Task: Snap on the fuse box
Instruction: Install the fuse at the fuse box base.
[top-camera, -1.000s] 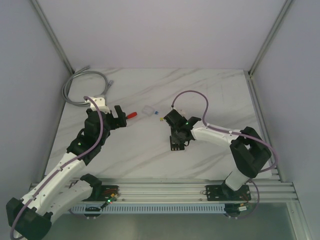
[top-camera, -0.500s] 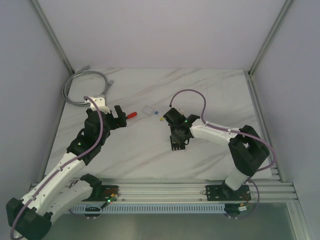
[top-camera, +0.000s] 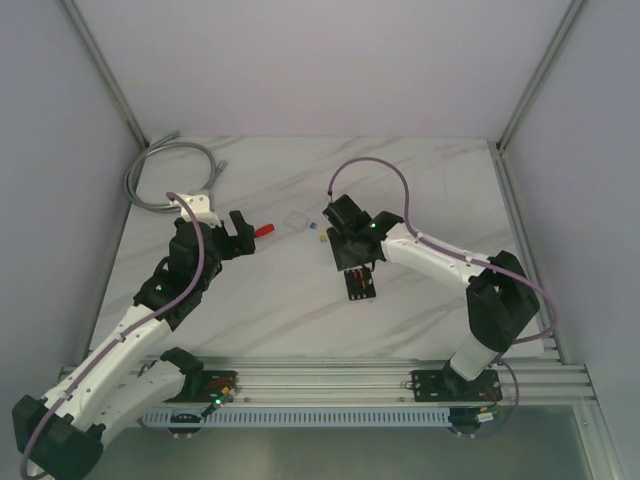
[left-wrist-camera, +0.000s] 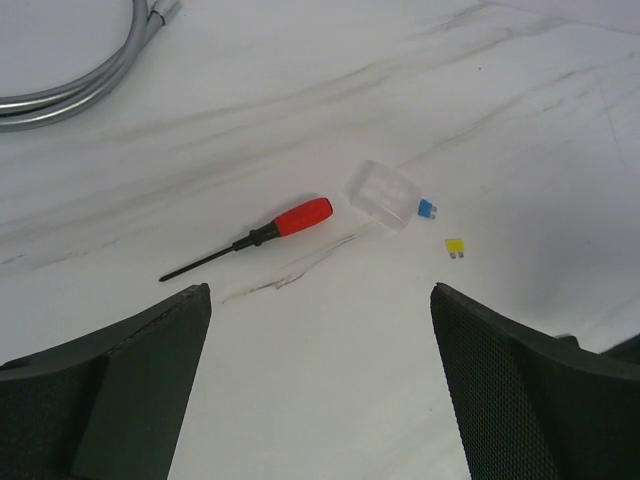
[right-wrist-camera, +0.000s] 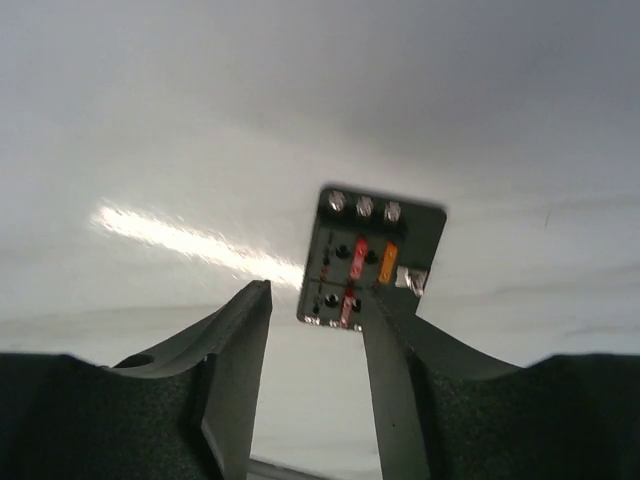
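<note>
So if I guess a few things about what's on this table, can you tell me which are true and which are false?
1. The fuse box lies on the table, not gripped by the right arm's fingers. True.
2. The clear cover is snapped onto the fuse box. False: it lies apart from it, beside a blue fuse.
3. The left arm's fingers hold the screwdriver. False: they stand wide open and the screwdriver lies on the table ahead of them.
4. A yellow fuse lies loose on the table. True.
</note>
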